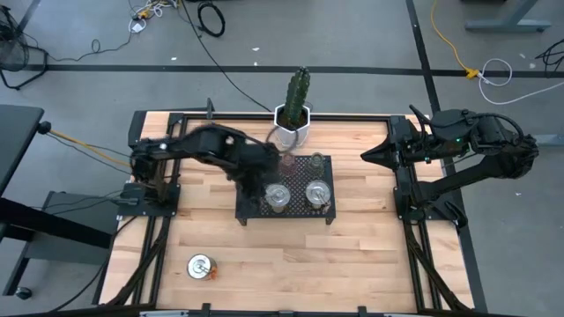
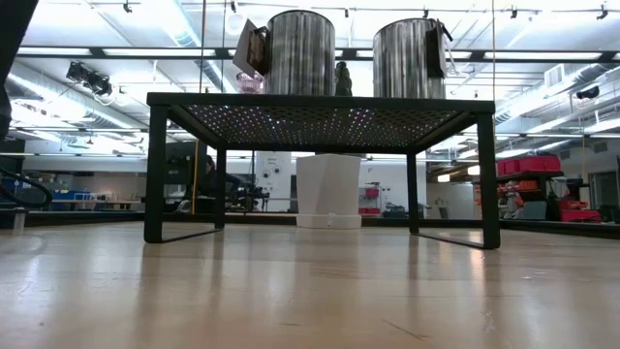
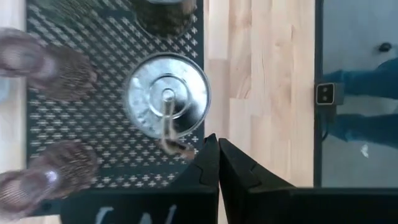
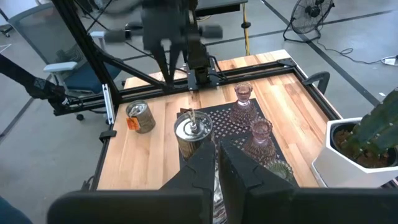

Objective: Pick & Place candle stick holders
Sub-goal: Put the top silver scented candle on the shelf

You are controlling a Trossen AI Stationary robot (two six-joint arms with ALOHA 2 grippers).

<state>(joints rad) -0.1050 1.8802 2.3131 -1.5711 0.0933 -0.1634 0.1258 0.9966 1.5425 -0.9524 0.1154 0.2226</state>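
Two silver lidded tins stand on the black mesh tray (image 1: 256, 211). Behind them on the tray are three tinted glass candle stick holders. A third silver lidded tin sits on the bare wood near the front left. My left gripper (image 3: 217, 158) hangs shut and empty above the tray's near left corner, beside the left silver tin (image 3: 166, 102). It also shows in the right wrist view (image 4: 169, 65). My right gripper (image 4: 217, 155) waits shut, high at the table's right side.
A white hexagonal pot with a cactus (image 1: 293, 123) stands just behind the tray at the far edge. In the low view the tray (image 2: 320, 107) is a raised platform on legs. Open wood lies in front of the tray and to both sides.
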